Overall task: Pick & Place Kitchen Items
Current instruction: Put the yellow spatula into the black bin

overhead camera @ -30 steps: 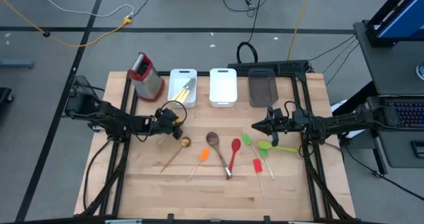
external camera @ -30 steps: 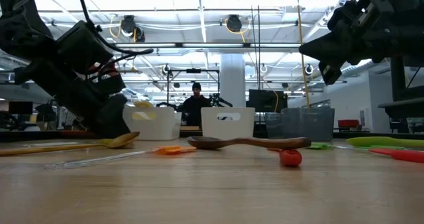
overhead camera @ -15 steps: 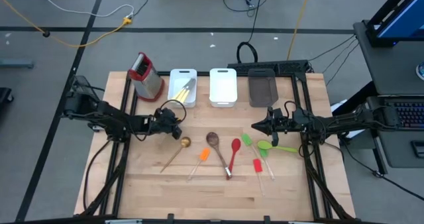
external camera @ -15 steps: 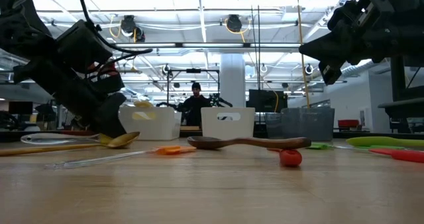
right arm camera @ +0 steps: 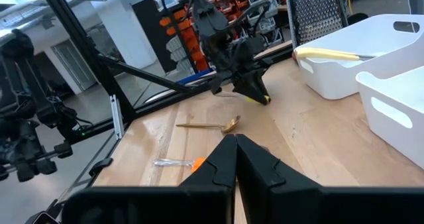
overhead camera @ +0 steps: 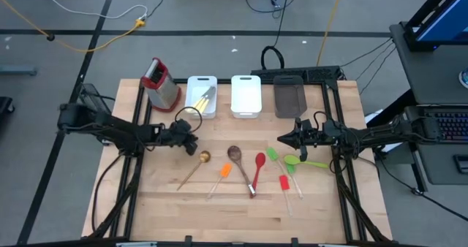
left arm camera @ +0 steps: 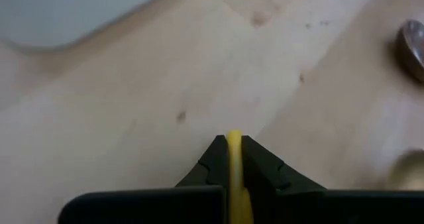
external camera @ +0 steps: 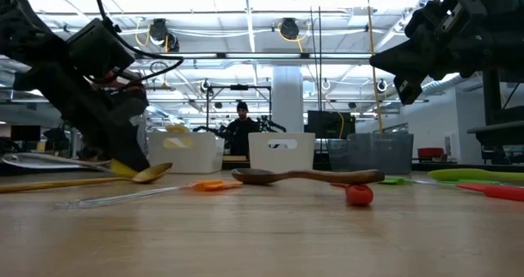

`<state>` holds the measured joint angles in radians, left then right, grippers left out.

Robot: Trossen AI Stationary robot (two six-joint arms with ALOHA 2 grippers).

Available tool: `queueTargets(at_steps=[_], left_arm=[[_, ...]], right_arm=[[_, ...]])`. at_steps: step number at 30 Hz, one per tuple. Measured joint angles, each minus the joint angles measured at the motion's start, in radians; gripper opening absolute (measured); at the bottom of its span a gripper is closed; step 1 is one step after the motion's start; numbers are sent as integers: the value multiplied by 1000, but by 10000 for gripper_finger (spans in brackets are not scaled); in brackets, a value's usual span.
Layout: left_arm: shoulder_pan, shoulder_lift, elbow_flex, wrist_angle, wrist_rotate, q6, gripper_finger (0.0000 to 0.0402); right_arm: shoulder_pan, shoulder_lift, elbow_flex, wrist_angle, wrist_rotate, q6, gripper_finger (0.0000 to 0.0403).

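My left gripper [overhead camera: 191,134] is shut on a yellow mini spatula [external camera: 122,169], low over the table between the left white bin [overhead camera: 202,96] and a wooden spoon [overhead camera: 194,166]. My right gripper [overhead camera: 281,139] hovers shut above the table's right half, touching nothing. Lying flat on the wood are an orange spatula [overhead camera: 223,172], a dark wooden spoon [overhead camera: 235,156], a red spoon [overhead camera: 259,166], a green spatula [overhead camera: 272,154], a lime-green spoon [overhead camera: 300,161] and a red spatula [overhead camera: 284,183]. A pale-handled utensil [right arm camera: 328,53] lies in the left white bin. My left gripper pinches the spatula's yellow head [left arm camera: 234,151] between its two fingers, coming from above at a slant. The clear handle [external camera: 45,161] sticks out almost level toward the table's left, and it appears lifted clear of the wood.
Along the far edge stand a steel box grater with a red handle [overhead camera: 162,85], a second white bin [overhead camera: 246,95] and a grey bin [overhead camera: 289,99]. Bare wood lies along the near edge and on the left side. A person [external camera: 242,129] shows in the room beyond.
My left gripper has risen and drawn slightly toward the table's left and far edge, now shut on the yellow spatula. The spatula's clear handle has come up off the wood and now stands out to the left.
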<state>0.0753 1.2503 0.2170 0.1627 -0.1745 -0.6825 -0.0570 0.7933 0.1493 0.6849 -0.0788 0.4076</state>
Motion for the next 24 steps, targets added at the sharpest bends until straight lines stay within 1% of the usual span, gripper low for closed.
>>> queueTargets(at_steps=[4,6,11,17,21,24], left_arm=[[21,-93,-1,-51,39,-17,11],[28,-144,-1,-42,49,-42,11],[31,-262,50,-52,76,-64,11],[25,-340,184,-43,136,-87,11],[-5,-346,300,-39,136,-100,11],[-37,-333,390,-29,114,-80,11]], right_arm=[[0,0,0,0,0,0,0],[0,0,0,0,0,0,0],[0,0,0,0,0,0,0],[0,0,0,0,0,-3,0],[0,0,0,1,0,-5,0],[0,0,0,1,0,-20,0]])
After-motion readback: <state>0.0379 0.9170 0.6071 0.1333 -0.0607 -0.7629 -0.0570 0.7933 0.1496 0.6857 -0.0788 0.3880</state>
